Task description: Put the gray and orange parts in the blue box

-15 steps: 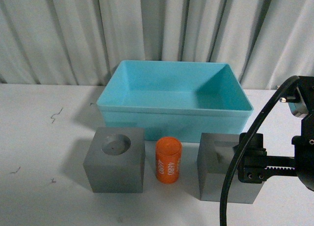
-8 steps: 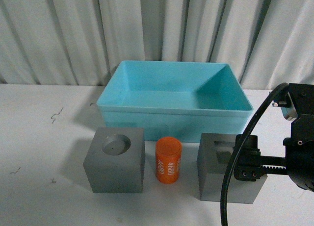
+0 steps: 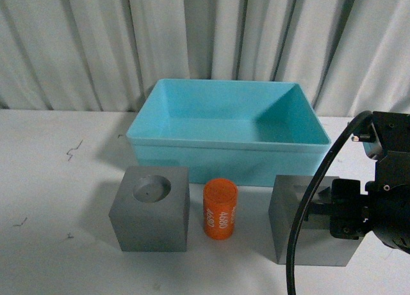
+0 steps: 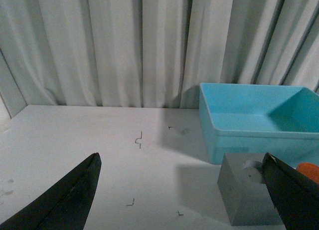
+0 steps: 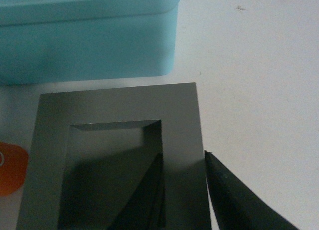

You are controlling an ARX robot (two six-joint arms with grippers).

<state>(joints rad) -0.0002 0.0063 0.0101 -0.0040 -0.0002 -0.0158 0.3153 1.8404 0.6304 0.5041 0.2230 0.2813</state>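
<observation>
Pinching the square-holed cube (image 5: 114, 108), the right tool (image 5: 183, 157) is seemingly readying a lift toward the box (image 3: 227, 155) at twelve o'clock.

Two gray cubes: the round-recess cube (image 3: 150, 208) and the square-recess cube (image 3: 282, 224), one of each. One orange cylinder (image 3: 220, 212) with white digits, one blue box (image 3: 224, 155). One white table (image 3: 51, 180), one pale curtain (image 3: 96, 45) behind it, and about five small dark scraps (image 3: 74, 149) on the tabletop.
</observation>
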